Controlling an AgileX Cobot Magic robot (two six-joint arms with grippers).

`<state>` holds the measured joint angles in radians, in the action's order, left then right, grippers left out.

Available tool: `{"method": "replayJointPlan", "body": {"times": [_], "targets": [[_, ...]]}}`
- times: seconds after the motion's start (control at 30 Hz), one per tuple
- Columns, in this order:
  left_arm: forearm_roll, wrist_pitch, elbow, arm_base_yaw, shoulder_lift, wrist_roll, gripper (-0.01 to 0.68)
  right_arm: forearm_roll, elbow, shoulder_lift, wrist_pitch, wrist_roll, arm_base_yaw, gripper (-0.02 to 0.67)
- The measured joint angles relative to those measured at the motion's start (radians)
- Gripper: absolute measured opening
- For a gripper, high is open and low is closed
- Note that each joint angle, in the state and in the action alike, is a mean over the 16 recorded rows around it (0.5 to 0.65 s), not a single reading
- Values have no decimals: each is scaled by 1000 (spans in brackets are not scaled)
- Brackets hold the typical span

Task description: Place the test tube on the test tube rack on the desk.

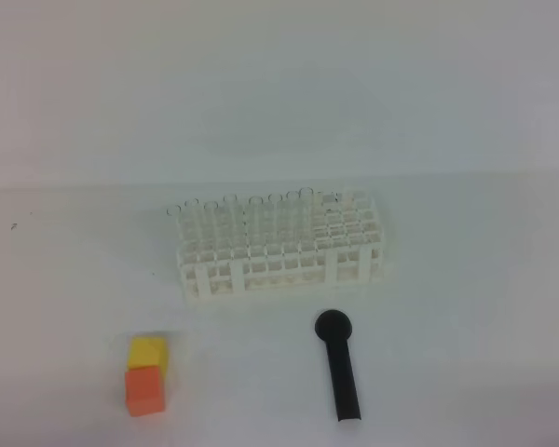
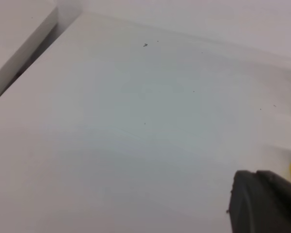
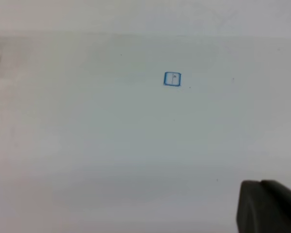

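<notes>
The white test tube rack (image 1: 281, 250) stands on the desk (image 1: 447, 326) at the middle of the exterior view. Several clear test tubes (image 1: 307, 212) stand upright in its back row, and I see no loose tube lying on the desk. Neither gripper shows in the exterior view. In the left wrist view only a dark part of my left gripper (image 2: 264, 201) shows at the bottom right, by the yellow block. In the right wrist view only a dark part of my right gripper (image 3: 269, 206) shows at the bottom right. Both views show the tips of the jaws.
A black stick with a round head (image 1: 338, 363) lies in front of the rack. A yellow block (image 1: 148, 351) and an orange block (image 1: 144, 388) sit at the front left. A small blue square mark (image 3: 172, 78) is on the desk at the right.
</notes>
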<state>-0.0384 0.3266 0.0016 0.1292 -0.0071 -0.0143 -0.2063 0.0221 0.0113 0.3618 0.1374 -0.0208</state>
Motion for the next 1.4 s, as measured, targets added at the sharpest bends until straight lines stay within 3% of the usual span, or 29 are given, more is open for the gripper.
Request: {"method": "replayJointPlan", "body": {"times": [1.4], "targets": [[2, 2, 0, 0, 1, 0, -1, 0, 0, 0, 0, 2, 0, -1]]}}
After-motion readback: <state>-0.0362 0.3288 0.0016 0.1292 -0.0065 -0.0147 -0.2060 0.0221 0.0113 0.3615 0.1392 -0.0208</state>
